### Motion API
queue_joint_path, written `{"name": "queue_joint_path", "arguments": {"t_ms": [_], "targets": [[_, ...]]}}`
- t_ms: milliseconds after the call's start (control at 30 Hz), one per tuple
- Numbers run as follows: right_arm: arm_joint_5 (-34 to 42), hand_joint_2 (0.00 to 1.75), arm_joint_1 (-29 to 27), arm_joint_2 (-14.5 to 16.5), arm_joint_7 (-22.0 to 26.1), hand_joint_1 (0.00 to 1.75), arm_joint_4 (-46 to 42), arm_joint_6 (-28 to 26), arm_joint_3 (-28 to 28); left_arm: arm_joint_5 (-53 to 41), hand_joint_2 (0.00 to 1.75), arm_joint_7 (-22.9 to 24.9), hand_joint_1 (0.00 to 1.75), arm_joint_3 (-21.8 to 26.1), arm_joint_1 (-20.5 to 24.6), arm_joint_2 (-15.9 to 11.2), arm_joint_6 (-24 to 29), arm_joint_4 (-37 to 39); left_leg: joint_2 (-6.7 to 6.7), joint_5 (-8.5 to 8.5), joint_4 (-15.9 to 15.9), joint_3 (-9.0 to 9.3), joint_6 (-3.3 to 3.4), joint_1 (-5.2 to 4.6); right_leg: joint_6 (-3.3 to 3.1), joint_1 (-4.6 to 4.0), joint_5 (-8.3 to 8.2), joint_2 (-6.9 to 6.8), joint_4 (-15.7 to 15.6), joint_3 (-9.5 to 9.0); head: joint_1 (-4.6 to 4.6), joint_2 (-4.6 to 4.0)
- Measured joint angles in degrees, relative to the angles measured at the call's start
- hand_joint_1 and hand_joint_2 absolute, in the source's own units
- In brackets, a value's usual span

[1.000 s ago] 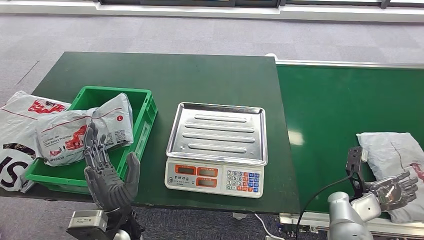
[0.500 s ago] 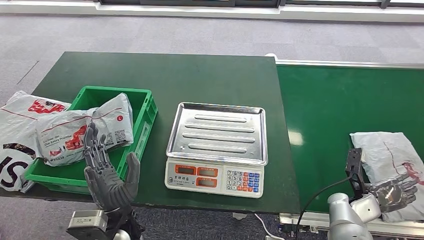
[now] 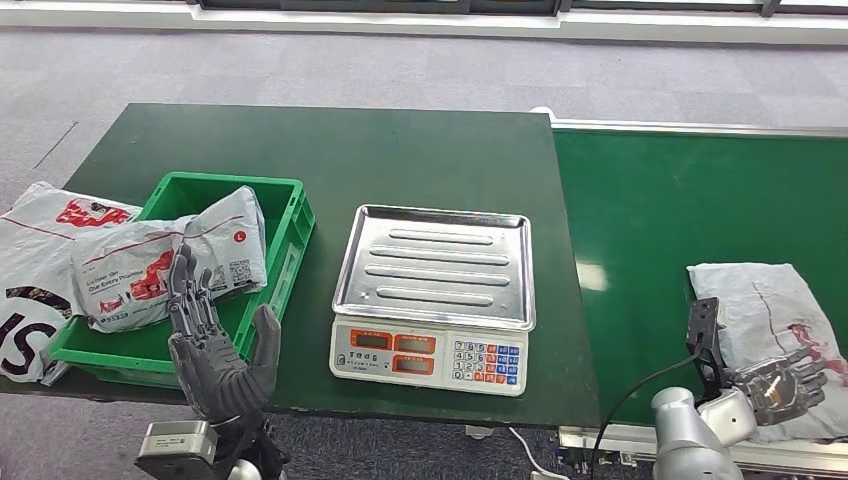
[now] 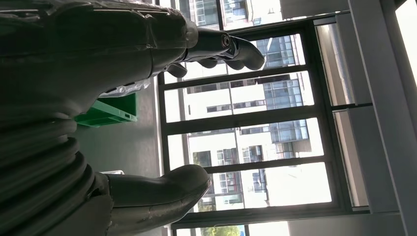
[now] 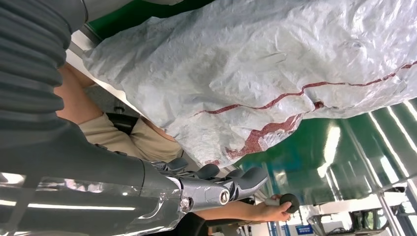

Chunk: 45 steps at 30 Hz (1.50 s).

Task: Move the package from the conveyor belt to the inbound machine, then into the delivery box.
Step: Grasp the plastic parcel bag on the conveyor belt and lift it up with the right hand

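Drifting leftward since the earlier frames, your grey package (image 3: 770, 320) is lying at the frame's lower right on the green belt (image 3: 650, 220), your right hand (image 3: 785, 385) spreading empty fingers over it, left hand (image 3: 215, 355) waiting open, while scale (image 3: 435, 290) and crate (image 3: 285, 235) are awaiting it on the green table (image 3: 320, 150) above grey carpet.

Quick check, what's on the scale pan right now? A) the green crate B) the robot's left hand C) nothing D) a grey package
C: the scale shows its bare ribbed steel pan; the grey package lies on the conveyor belt by the right hand, and the left hand is raised near the green crate.
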<state>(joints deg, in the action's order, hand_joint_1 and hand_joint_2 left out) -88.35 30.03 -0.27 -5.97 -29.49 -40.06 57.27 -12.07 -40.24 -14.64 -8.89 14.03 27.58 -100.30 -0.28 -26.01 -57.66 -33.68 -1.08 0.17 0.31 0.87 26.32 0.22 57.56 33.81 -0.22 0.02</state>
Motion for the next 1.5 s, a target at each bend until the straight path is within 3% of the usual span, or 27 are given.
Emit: {"name": "queue_joint_path", "arguments": {"t_ms": [800,1033,1500], "targets": [[-0.8,1.75,0.2,-0.5,-1.2,0.00,2.9,0.1,-0.9,-0.2,1.75,0.0,0.00,0.1,0.0,0.0,-0.1,0.0,0.00,0.00,0.0,-0.01,0.00,0.00,0.00,-0.01,0.00,0.00,0.0,-0.02,-0.01,0.00],[-0.9,1.75,0.4,-1.3,-6.6,0.00,8.8,6.8,-7.2,0.0,1.75,0.0,0.00,0.3,-0.1,0.0,-0.1,0.0,0.01,0.00,0.0,0.01,0.00,0.00,0.00,-0.03,0.00,0.01,0.0,-0.01,-0.01,-0.01],[-0.9,1.75,0.5,-1.7,-7.0,0.00,10.9,7.6,-12.3,0.0,1.75,0.0,0.00,0.4,-0.1,0.0,-0.5,0.0,0.05,-0.04,0.0,0.13,0.06,0.00,0.05,-0.01,-0.03,0.02,0.0,-0.15,-0.02,0.00]]}}
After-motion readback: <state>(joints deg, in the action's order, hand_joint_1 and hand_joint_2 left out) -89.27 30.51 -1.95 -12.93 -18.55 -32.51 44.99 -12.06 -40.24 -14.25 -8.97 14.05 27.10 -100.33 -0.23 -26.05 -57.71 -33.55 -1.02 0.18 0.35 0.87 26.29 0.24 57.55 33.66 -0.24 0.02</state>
